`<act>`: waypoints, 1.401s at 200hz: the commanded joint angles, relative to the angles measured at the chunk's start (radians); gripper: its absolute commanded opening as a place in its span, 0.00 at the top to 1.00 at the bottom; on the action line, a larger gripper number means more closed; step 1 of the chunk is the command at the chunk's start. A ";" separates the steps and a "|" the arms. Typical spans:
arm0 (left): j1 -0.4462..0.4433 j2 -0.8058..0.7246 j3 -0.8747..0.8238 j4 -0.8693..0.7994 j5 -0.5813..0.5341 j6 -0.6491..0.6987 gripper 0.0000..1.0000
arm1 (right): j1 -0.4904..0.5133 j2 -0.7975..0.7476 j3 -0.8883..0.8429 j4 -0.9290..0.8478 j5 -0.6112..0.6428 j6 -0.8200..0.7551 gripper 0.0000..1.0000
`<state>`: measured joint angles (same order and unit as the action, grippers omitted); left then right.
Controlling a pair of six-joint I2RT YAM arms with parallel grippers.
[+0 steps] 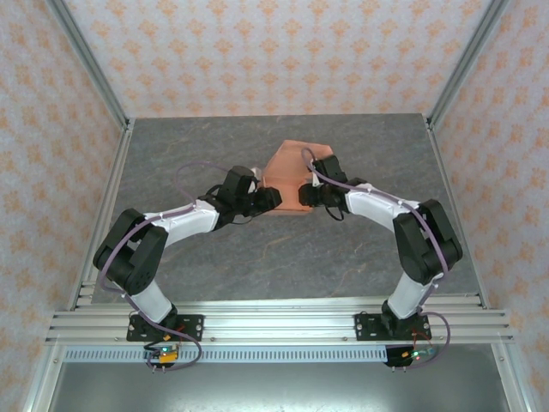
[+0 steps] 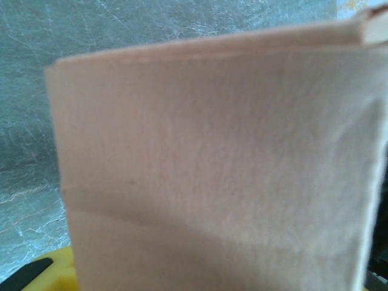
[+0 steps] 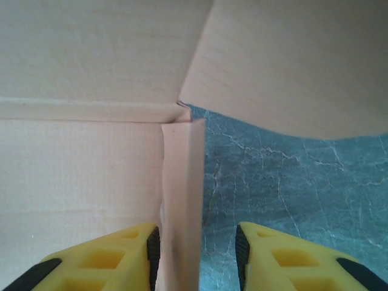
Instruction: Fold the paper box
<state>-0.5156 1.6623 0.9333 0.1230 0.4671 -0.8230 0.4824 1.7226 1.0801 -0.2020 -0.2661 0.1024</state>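
Note:
The salmon-orange paper box point(image 1: 287, 167) lies partly folded on the grey table, with both grippers at its near edge. My left gripper point(image 1: 271, 199) is at its near left corner. In the left wrist view a raised cardboard panel point(image 2: 212, 163) covers the jaws, and a bit of yellow finger point(image 2: 57, 270) shows at the bottom left. My right gripper point(image 1: 307, 194) is at the near right. In its wrist view it point(image 3: 197, 233) is open around a narrow upright flap point(image 3: 182, 194) that leans on the left finger point(image 3: 103, 260). The right finger point(image 3: 291, 260) stands apart over bare table.
The grey marble-pattern table point(image 1: 214, 146) has metal frame posts and patterned walls at the left, right and back. Another flap of the box point(image 3: 291, 60) hangs above the right gripper's view. Aluminium rails point(image 1: 274, 322) carry the arm bases at the near edge.

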 commanded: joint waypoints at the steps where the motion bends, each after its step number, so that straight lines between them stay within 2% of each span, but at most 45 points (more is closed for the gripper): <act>1: -0.009 0.024 0.033 0.029 0.022 0.006 0.71 | 0.026 0.039 0.031 -0.025 0.053 -0.013 0.61; 39: -0.010 0.066 0.037 0.078 0.048 -0.026 0.71 | 0.048 0.090 0.022 0.031 0.201 0.004 0.65; 97: -0.011 0.082 0.065 0.069 0.059 -0.020 0.72 | 0.073 0.153 -0.002 0.077 0.396 0.020 0.78; 119: -0.011 0.082 0.059 0.079 0.046 -0.033 0.72 | 0.078 0.158 -0.012 0.084 0.445 0.030 0.79; 154: -0.012 0.085 0.055 0.077 0.036 -0.036 0.72 | 0.078 0.083 -0.033 0.086 0.343 0.044 0.64; 193: -0.013 0.116 0.071 0.047 0.024 -0.010 0.72 | 0.073 -0.110 -0.104 0.070 0.280 0.075 0.56; 218: -0.012 0.143 0.073 0.059 0.038 -0.022 0.72 | 0.059 -0.194 -0.138 0.035 0.241 0.070 0.54; 251: -0.012 0.161 0.088 0.060 0.040 -0.022 0.72 | 0.031 -0.168 -0.137 -0.021 0.143 0.043 0.55; 280: -0.012 0.165 0.090 0.067 0.043 -0.023 0.72 | 0.025 -0.099 -0.099 -0.082 0.154 0.013 0.55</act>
<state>-0.5240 1.8248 0.9897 0.1719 0.4992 -0.8482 0.5129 1.5703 0.9619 -0.1871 -0.0948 0.1474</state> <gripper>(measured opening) 0.400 0.454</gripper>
